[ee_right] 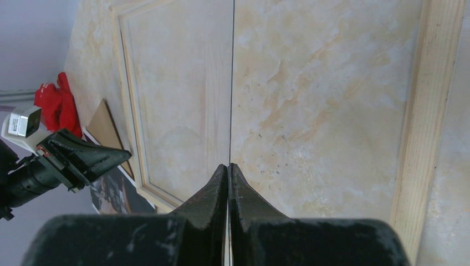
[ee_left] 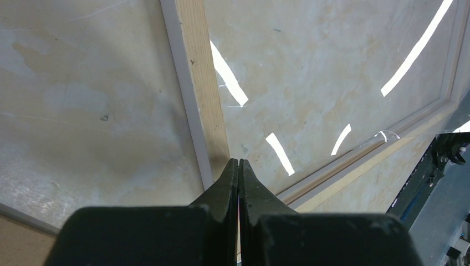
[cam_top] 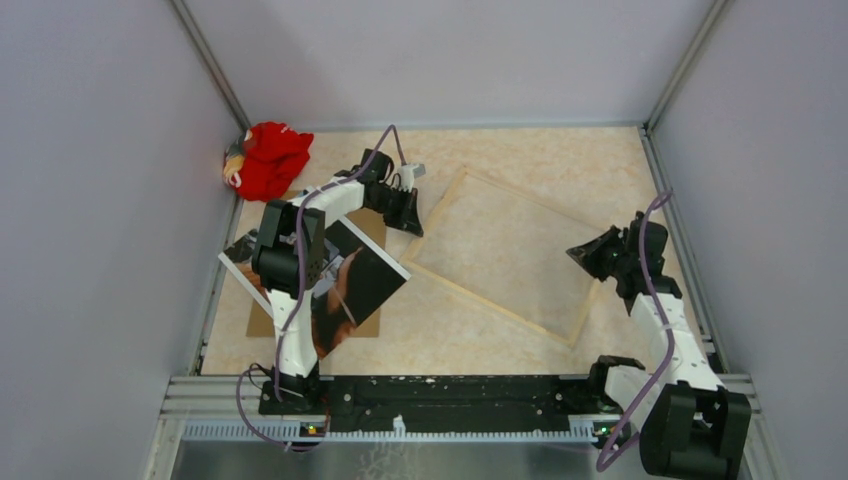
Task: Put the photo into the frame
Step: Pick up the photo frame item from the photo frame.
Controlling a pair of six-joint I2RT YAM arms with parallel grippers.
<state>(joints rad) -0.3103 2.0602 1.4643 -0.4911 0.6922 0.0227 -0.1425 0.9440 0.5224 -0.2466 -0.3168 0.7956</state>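
Note:
The photo [cam_top: 365,280] lies face up at the left on a brown backing board [cam_top: 262,322], partly under my left arm; a corner of the photo [ee_right: 113,194] shows in the right wrist view. The frame [cam_top: 490,300] lies rear side up in the middle, its light wood edges [ee_left: 205,83] [ee_right: 424,111] showing. My left gripper [cam_top: 413,226] [ee_left: 238,160] is shut, its tips over the frame's left corner and nothing visible between them. My right gripper [cam_top: 574,252] [ee_right: 229,165] is shut at the frame's right side on a thin clear sheet [ee_right: 231,83], seen edge-on.
A red cloth [cam_top: 268,158] is bunched in the far left corner. Grey walls close the table on three sides. The brown board [ee_right: 105,124] reaches close to the frame's left edge. A metal rail [cam_top: 450,385] runs along the near edge between the arm bases.

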